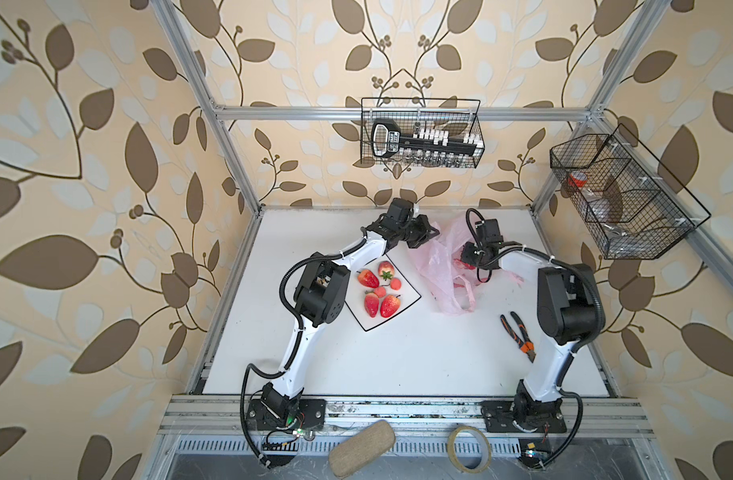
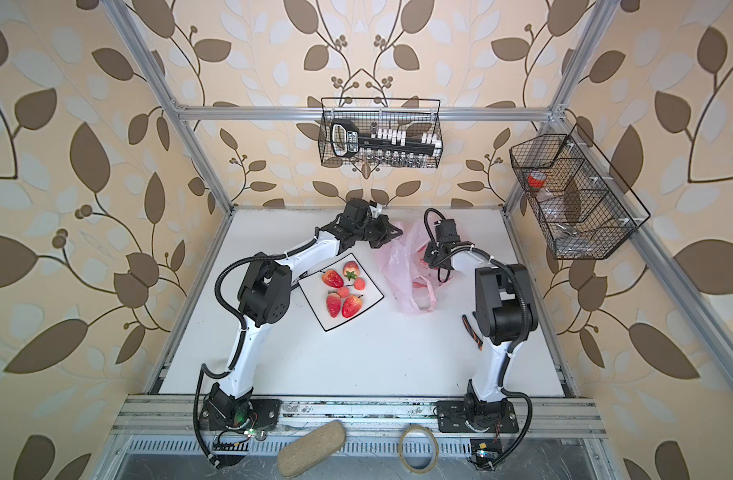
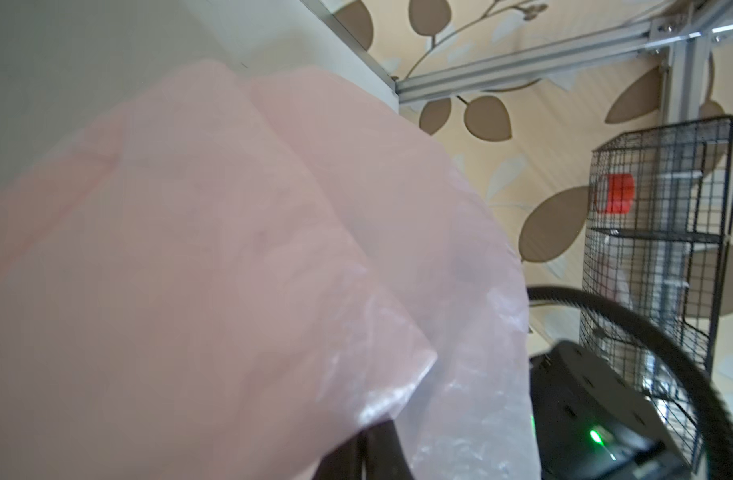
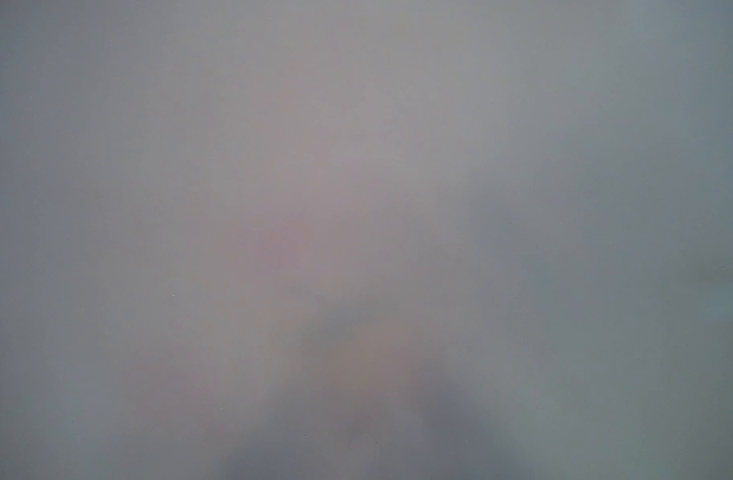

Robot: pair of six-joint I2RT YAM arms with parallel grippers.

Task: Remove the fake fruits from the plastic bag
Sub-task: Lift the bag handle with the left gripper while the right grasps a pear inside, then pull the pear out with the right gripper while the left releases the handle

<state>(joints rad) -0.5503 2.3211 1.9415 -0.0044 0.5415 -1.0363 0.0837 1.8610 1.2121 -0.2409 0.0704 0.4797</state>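
Four glossy strawberries (image 1: 369,278); crinkly pink bag (image 1: 435,266).

On the white table (image 1: 398,365) a square white plate (image 1: 409,297) carries four red strawberries (image 1: 368,278) and two small cherries (image 1: 395,284). Just beside the plate, on its right, lies the crumpled pink plastic bag (image 1: 439,270). The left hand (image 1: 433,234) pinches the far edge of the bag. The right hand (image 1: 465,259) points down into the bag, and its jaws are hidden. Black and orange pliers (image 1: 518,336) lie near the right arm (image 1: 564,299).
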